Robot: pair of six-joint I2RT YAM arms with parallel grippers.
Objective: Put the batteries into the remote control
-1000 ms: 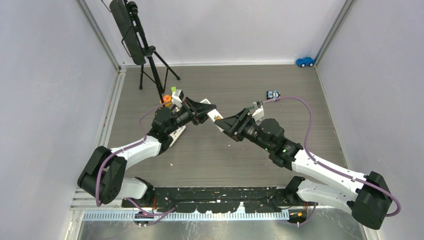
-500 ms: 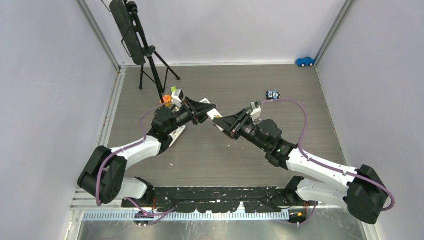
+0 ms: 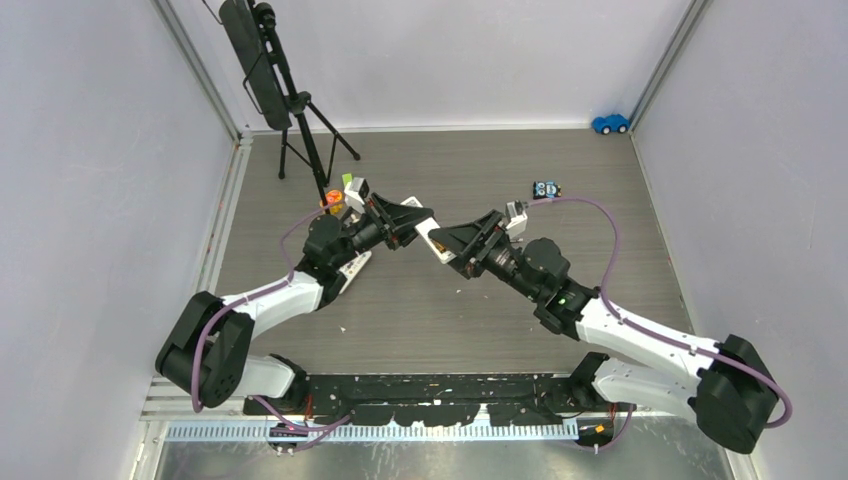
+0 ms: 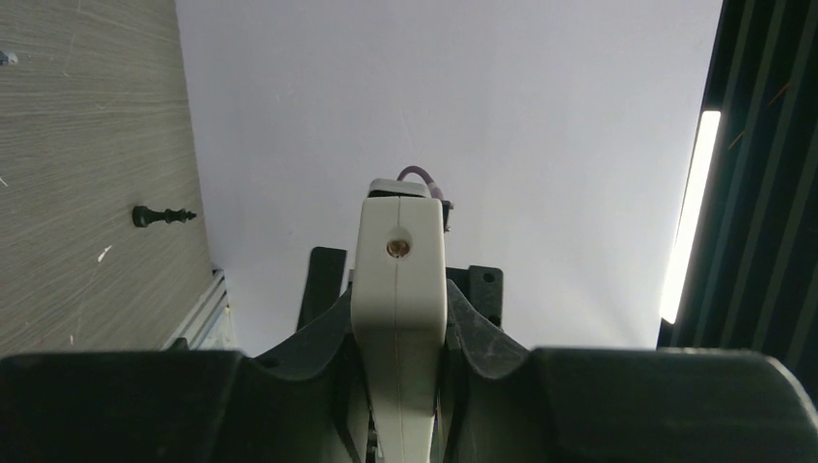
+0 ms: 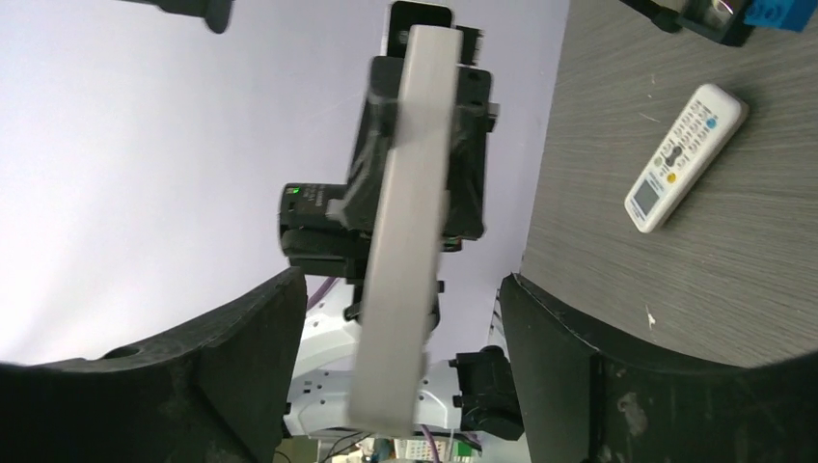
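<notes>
Up in mid-air, centre: left gripper (image 4: pixel 398 333) clenched on white remote (image 4: pixel 398 260)
Right gripper (image 5: pixel 400 328): released, fingers spread, flanking that remote's free end
Table (image 3: pixel 500 310), left side: second remote (image 5: pixel 685 154) lying flat

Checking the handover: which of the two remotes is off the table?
The white remote clamped in the left gripper, held midair; the other remote lies buttons-up on the table.

Held remote (image 3: pixel 428 238) above table (image 3: pixel 600 230) centre. Second remote (image 3: pixel 353 270) on table at its 8 o'clock, tripod (image 3: pixel 297 103) 11, toy car (image 3: pixel 610 123) 2.
</notes>
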